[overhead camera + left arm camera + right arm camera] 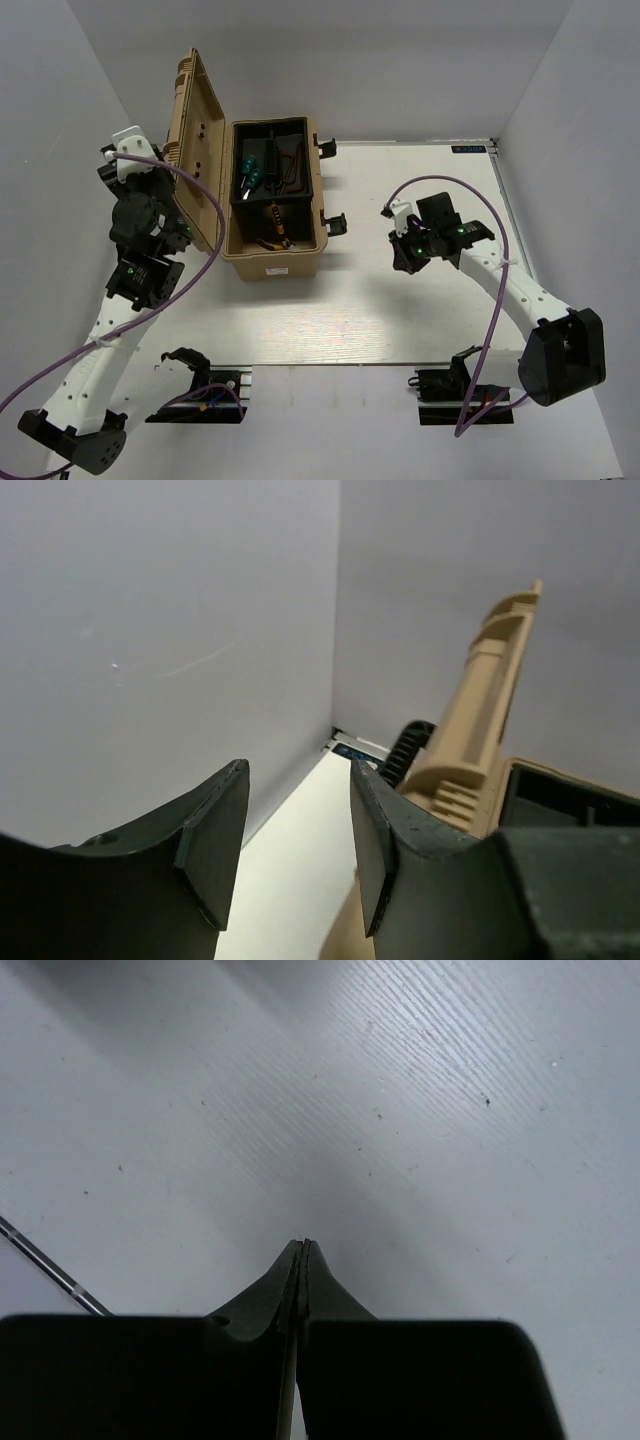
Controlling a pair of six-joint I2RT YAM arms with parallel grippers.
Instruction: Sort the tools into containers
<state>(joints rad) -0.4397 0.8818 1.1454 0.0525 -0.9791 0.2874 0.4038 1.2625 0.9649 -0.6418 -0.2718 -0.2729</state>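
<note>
Top external: inside open tan toolbox (270,262), green screwdrivers (248,172), dark-red hex keys (292,165), orange-handled pliers (272,225). Left gripper (297,800) spread, empty, beside lid (200,130). Right gripper (302,1260) pressed together, empty, above table (420,1110).

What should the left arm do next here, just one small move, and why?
Probably nudge the left gripper against the open lid to start tipping it shut. The screwdrivers, hex keys and pliers already lie in the toolbox, and the gripper's jaws stand open and empty just outside the lid.

Overhead table (380,320) view; close wrist views
</note>
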